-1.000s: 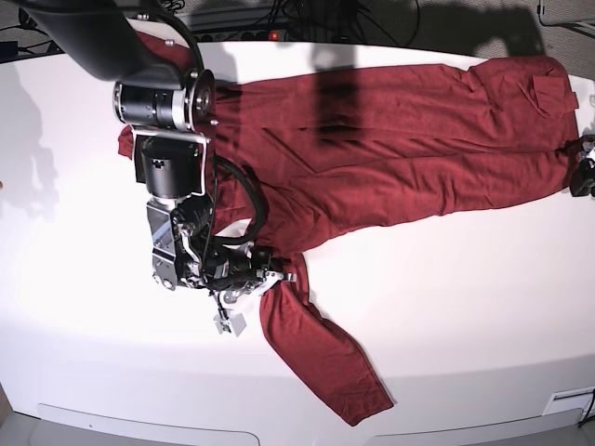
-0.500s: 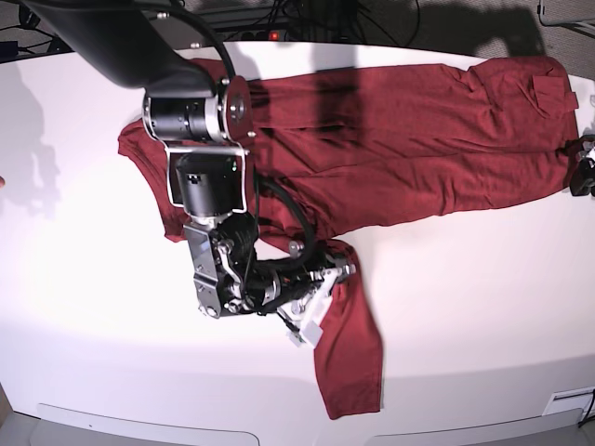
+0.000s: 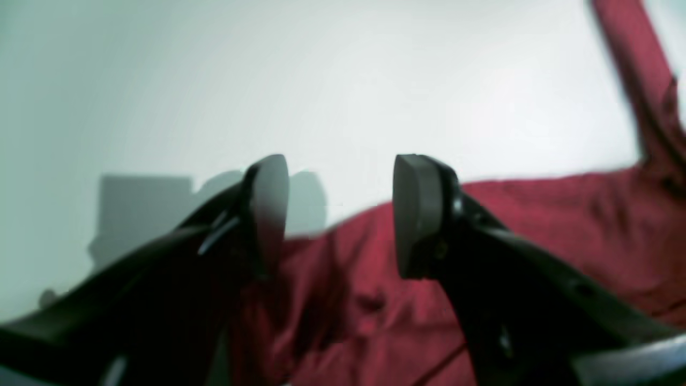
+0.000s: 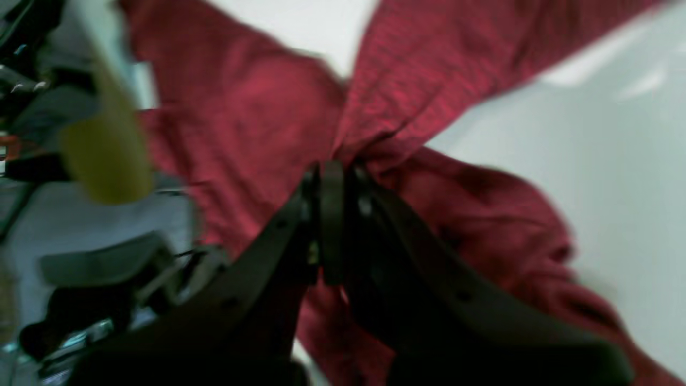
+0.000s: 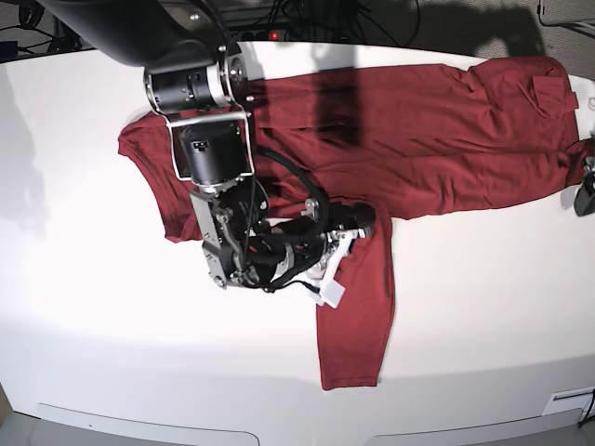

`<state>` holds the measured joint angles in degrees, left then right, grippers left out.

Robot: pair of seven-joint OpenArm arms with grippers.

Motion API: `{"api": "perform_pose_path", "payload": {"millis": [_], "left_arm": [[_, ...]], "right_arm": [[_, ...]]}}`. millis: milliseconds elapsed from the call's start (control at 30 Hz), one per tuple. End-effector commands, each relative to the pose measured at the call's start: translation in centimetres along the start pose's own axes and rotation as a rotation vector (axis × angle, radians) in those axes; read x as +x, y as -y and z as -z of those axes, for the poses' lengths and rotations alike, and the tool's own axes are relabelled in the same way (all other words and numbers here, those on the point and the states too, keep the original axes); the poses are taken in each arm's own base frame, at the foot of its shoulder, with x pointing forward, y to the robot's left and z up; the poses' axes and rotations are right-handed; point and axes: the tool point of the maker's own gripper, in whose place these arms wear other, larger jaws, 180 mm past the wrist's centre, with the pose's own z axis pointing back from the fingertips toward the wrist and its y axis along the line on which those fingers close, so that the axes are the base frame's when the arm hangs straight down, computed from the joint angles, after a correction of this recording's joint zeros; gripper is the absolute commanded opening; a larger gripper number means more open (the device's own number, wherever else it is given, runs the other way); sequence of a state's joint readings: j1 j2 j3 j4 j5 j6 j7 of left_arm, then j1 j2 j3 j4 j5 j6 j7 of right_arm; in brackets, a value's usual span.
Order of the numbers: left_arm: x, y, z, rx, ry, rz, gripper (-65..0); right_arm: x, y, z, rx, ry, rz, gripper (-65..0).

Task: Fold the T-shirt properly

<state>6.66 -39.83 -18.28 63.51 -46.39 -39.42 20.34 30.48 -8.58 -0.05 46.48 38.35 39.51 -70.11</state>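
The maroon T-shirt (image 5: 418, 130) lies spread across the far half of the white table, one long sleeve (image 5: 358, 311) trailing toward the front edge. My right gripper (image 5: 364, 219) is shut on the sleeve near where it meets the body and holds it lifted; in the right wrist view the gripper (image 4: 333, 174) pinches bunched red fabric (image 4: 396, 102). My left gripper (image 5: 586, 190) sits at the far right edge beside the shirt's end. In the left wrist view it (image 3: 340, 214) is open and empty, raised over the shirt's edge (image 3: 536, 236).
The white table (image 5: 84, 307) has a rounded front edge. Dark cables and a power strip (image 5: 270, 35) lie behind the table's back edge. A white tag (image 5: 330, 293) hangs by the right arm's wrist.
My right gripper has dragged the sleeve to the right and slightly back toward the shirt body. The sleeve has swung from slanting right to hanging straight toward the front edge. The left gripper has moved slightly toward the front edge.
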Motion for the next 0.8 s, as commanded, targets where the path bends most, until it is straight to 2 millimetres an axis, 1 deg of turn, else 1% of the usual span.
{"api": "perform_pose_path", "payload": {"millis": [0, 133, 267, 367, 600, 667, 767], "left_arm": [[3.5, 0.4, -0.2, -0.026, 0.085, 0.030, -34.3], [5.1, 2.1, -0.1, -0.065, 0.113, 0.074, -34.3], [5.6, 2.8, -0.1, -0.080, 0.119, 0.091, -34.3], [5.5, 2.8, -0.1, -0.079, 0.114, 0.091, -34.3], [5.2, 2.8, -0.1, -0.078, 0.094, 0.091, -34.3], [5.1, 2.7, 0.0, -0.078, 0.088, 0.092, -34.3], [4.7, 2.7, 0.0, -0.077, 0.070, 0.092, -34.3]], "right_arm": [[2.8, -1.7, -1.1, 0.036, 0.054, -0.058, -65.0], [3.8, -4.4, -1.9, 0.157, 0.096, -0.071, -65.0], [3.5, -6.4, -2.2, 0.267, 0.091, -0.067, -65.0], [2.5, -6.8, -1.4, 0.286, 0.065, -0.063, -65.0], [-1.4, -7.3, 1.2, 0.293, -0.050, -0.065, -65.0], [-2.0, -7.3, 1.5, 0.296, -0.062, -0.060, -65.0], [-2.3, -7.3, 1.6, 0.299, -0.065, -0.053, -65.0]]}}
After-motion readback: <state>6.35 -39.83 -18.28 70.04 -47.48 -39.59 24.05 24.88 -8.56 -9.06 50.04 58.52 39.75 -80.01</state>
